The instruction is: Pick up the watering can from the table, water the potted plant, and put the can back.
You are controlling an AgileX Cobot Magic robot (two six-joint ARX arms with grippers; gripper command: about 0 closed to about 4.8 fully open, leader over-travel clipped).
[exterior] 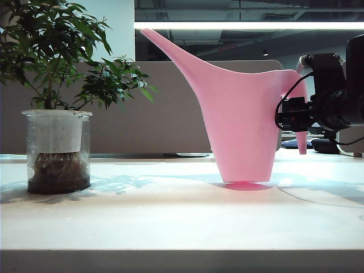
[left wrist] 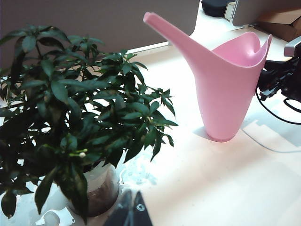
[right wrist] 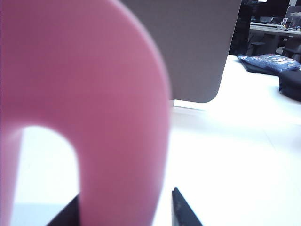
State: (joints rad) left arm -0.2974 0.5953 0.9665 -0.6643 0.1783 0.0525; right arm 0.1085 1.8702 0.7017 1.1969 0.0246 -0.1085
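- table (exterior: 170, 227): watering can (exterior: 239, 114) stands upright on it, well right of potted plant (exterior: 57, 114), spout toward plant.
- right gripper (right wrist: 124, 209) at can's handle, fingers either side of the arch, apparently released, not clamping; pickup or put-back, unclear.
- left gripper (left wrist: 130, 212) near plant, fingers together, holding nothing.
- Next: if grasping, clench on handle, then lift.

The right arm's claw (exterior: 293, 116) was matte black and blocky, with a thick rounded black housing behind it and thin black cables looping along its side. In its wrist view two dark angular fingertips (right wrist: 181, 207) showed. The left claw (left wrist: 131, 209) showed only narrow, dark, pointed finger ends.
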